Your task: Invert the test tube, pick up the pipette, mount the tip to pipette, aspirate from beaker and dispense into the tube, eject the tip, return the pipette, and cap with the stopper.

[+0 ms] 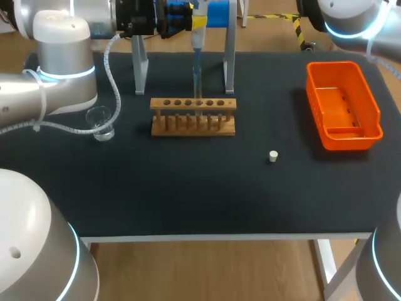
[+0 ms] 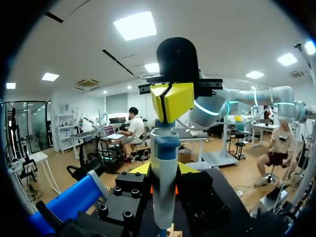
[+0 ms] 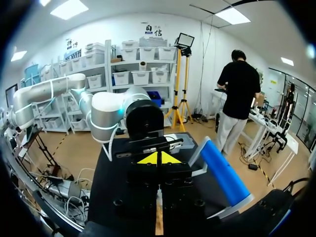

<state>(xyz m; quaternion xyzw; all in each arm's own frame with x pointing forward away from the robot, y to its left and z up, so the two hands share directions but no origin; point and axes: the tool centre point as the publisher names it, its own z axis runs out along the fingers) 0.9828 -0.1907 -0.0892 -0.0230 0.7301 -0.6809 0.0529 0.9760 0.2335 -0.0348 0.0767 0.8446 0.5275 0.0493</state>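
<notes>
White-and-blue plastic pipette (image 2: 163, 192): my left gripper (image 2: 164, 170) pinching it, my right gripper (image 2: 172, 101), fingers pressed together, touching its top.

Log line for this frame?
left gripper: shut on pipette | tip: down at rack | right gripper: shut, above pipette | stopper: loose on table

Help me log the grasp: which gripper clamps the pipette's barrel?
The left gripper: it clamps the pipette barrel from both sides. The right gripper, tips closed together, only sits at its top end.
</notes>
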